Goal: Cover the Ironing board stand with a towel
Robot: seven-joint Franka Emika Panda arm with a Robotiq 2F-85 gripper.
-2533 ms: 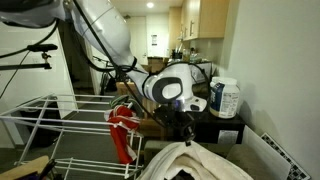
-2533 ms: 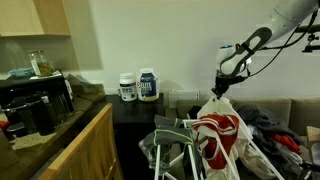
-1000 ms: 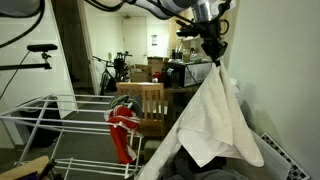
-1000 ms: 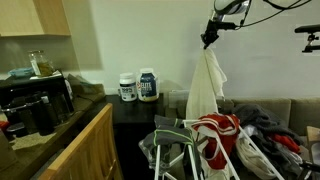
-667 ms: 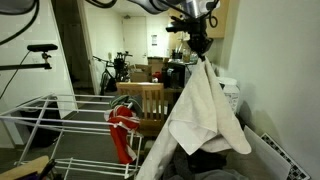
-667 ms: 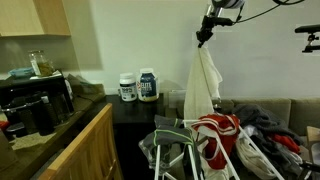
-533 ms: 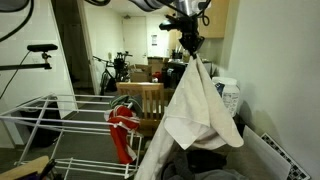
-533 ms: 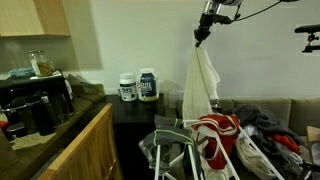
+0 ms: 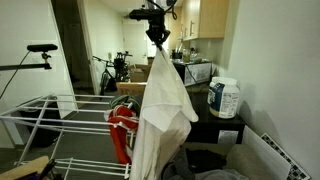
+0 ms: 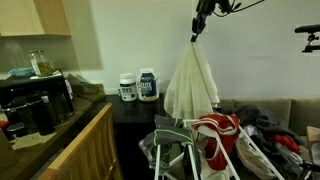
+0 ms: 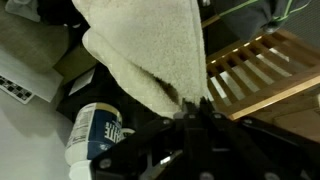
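My gripper is high up and shut on a corner of a cream towel, which hangs down loose from it. It shows in both exterior views, gripper above towel. In the wrist view the towel fills the top, pinched in the gripper. The white wire stand is low at the left in one exterior view; in an exterior view its frame lies below the towel. A red-and-white cloth is draped on it.
A black side table holds two white tubs, also seen against the wall. A wooden chair stands behind the stand. A wooden counter with a black appliance is nearby. Laundry is piled on a couch.
My gripper has carried the hanging towel up and sideways, away from the laundry pile and toward the wire stand. The towel swings and spreads wider.
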